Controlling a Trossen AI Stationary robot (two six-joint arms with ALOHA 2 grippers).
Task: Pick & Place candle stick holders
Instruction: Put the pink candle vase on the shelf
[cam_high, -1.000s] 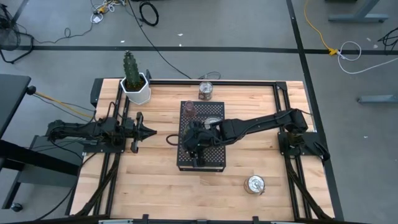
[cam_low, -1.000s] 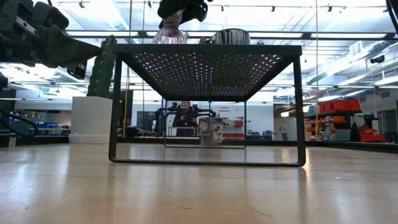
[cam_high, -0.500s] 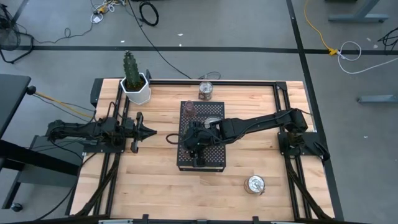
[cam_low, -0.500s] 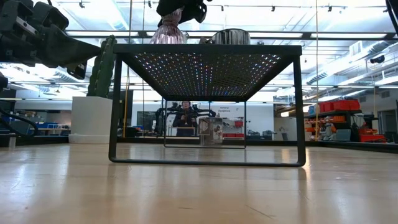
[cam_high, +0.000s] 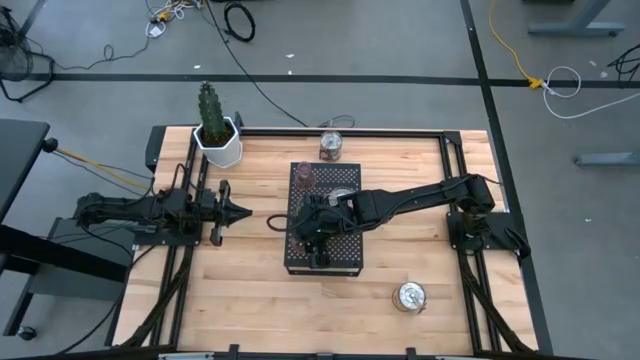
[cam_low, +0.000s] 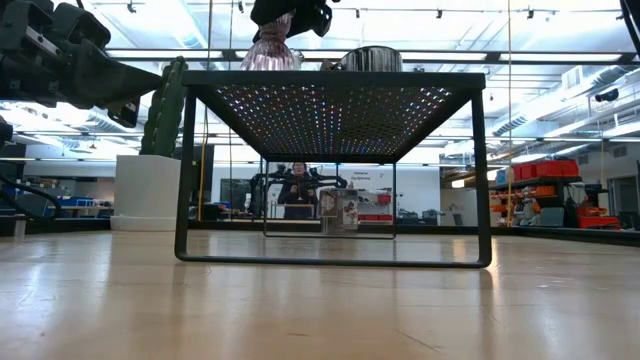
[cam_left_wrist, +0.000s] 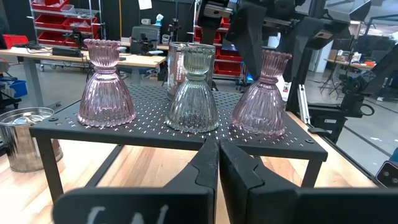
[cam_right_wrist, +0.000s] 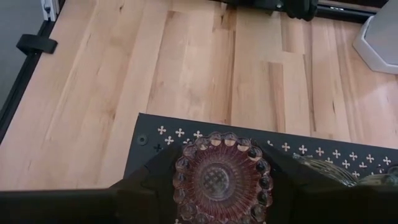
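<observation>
A black perforated stand (cam_high: 345, 250) sits mid-table. On its top stand a pink candle stick holder (cam_left_wrist: 107, 84) at the far left corner, a green one (cam_left_wrist: 193, 90) and a silvery one (cam_left_wrist: 176, 59). A second pink holder (cam_right_wrist: 219, 180) stands on the stand's near left part, with my right gripper (cam_high: 318, 224) part open around its top. My left gripper (cam_high: 243, 211) waits shut at the table's left, pointing level at the stand. My right gripper pinches the pink holder's beaded top rim (cam_right_wrist: 180, 177) between its two fingers, one on each side. The fingers slant down at it from the table's right. The holder is upright, with its flared base (cam_left_wrist: 258, 124) on the stand's top.
A white pot with a cactus (cam_high: 218, 140) stands at the far left corner. One holder (cam_high: 331, 146) stands on the table beyond the stand, and a silvery one (cam_high: 410, 296) at the near right. Bare wood lies between the stand and my left gripper.
</observation>
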